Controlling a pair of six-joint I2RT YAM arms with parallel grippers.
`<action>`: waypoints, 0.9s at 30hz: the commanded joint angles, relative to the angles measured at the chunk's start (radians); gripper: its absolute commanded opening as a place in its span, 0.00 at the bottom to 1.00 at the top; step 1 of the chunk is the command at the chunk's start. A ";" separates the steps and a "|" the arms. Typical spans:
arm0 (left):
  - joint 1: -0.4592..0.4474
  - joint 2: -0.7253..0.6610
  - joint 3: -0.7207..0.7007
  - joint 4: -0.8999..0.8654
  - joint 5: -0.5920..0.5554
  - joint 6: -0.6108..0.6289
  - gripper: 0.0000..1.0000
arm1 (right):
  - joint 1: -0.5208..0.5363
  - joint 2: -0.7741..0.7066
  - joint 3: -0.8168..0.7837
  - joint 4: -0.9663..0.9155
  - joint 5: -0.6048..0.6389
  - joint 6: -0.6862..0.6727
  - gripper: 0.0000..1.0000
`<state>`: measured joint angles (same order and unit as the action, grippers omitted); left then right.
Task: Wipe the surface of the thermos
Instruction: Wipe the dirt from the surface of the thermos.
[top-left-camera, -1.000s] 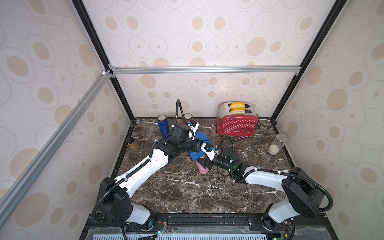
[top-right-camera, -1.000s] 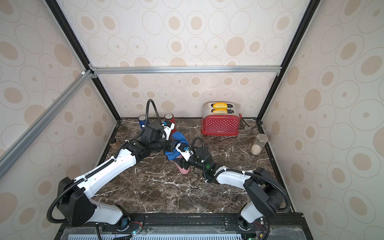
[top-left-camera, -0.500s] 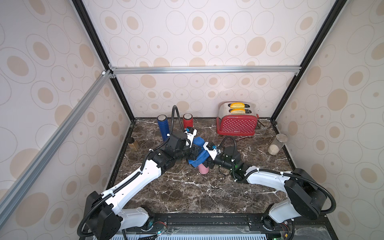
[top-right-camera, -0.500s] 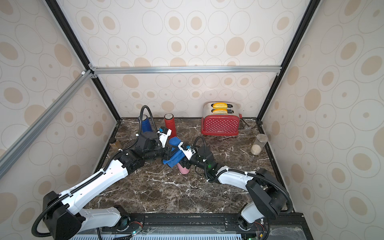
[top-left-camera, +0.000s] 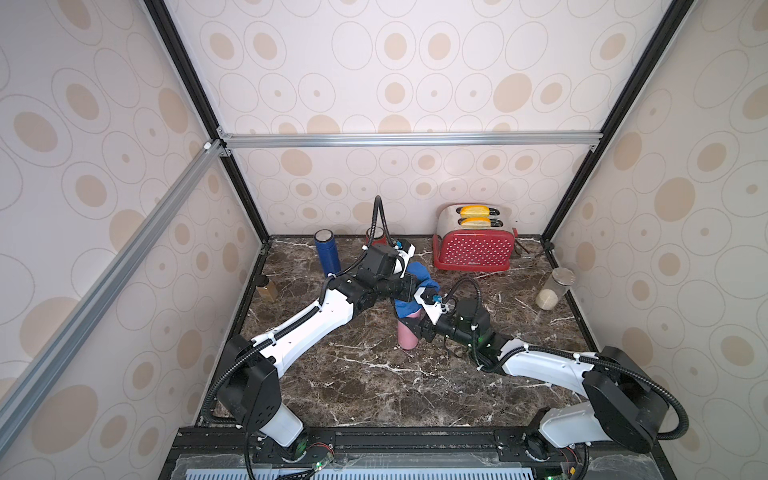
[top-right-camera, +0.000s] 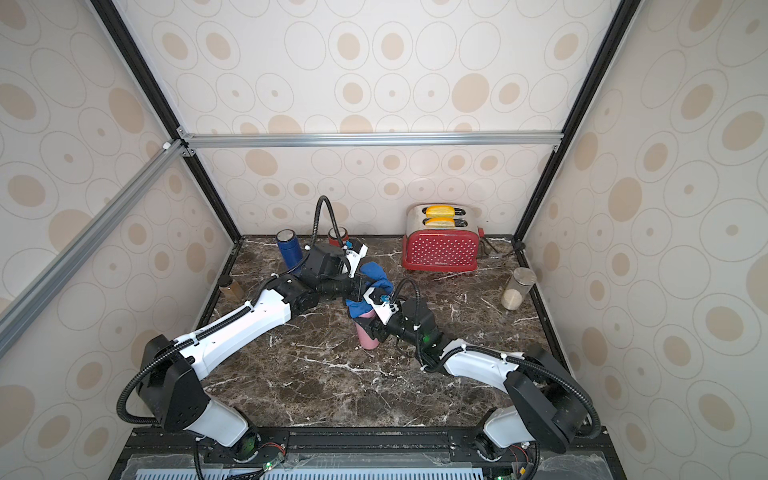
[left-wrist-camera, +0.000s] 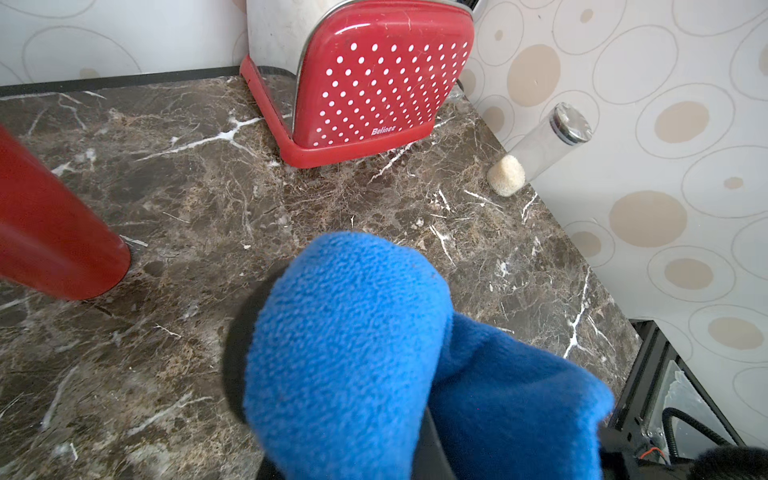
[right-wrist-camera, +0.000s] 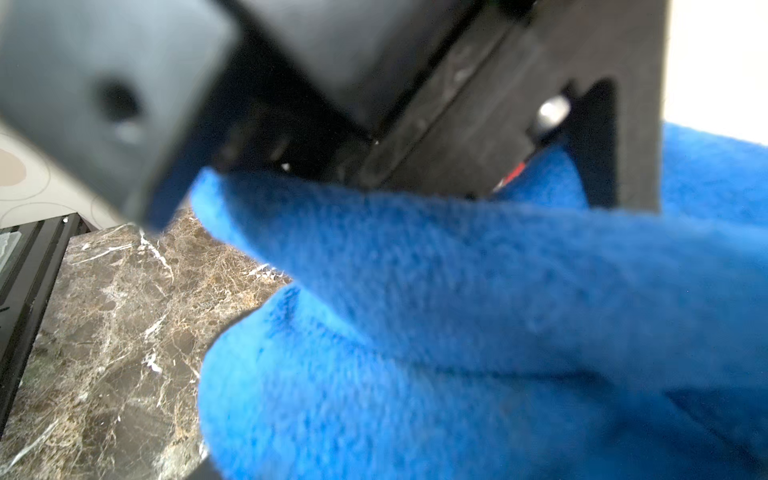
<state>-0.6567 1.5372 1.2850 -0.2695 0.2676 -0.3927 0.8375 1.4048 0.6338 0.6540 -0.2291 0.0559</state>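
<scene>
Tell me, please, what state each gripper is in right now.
Left gripper: closed on the blue cloth.
Right gripper: closed around the pink thermos.

Left hand swept the cloth back up the thermos.

White lettering reading "Belinee" sits near the lower edge of the polka-dot side of the red toaster, seen from the left wrist camera. In both top views the same mark is too small to read.
</scene>
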 joint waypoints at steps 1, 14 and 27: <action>-0.007 -0.063 -0.094 -0.089 -0.011 0.002 0.00 | -0.004 0.025 -0.032 -0.200 0.075 -0.050 0.00; -0.034 -0.435 -0.446 -0.112 -0.187 -0.055 0.00 | -0.020 -0.021 -0.002 -0.219 0.225 0.007 0.00; 0.084 -0.334 -0.758 0.616 -0.008 -0.151 0.00 | -0.115 -0.205 0.172 -0.445 0.221 0.019 0.00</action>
<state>-0.6247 1.1595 0.5694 0.0364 0.1616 -0.4686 0.7219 1.2617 0.7200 0.2916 -0.0280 0.1001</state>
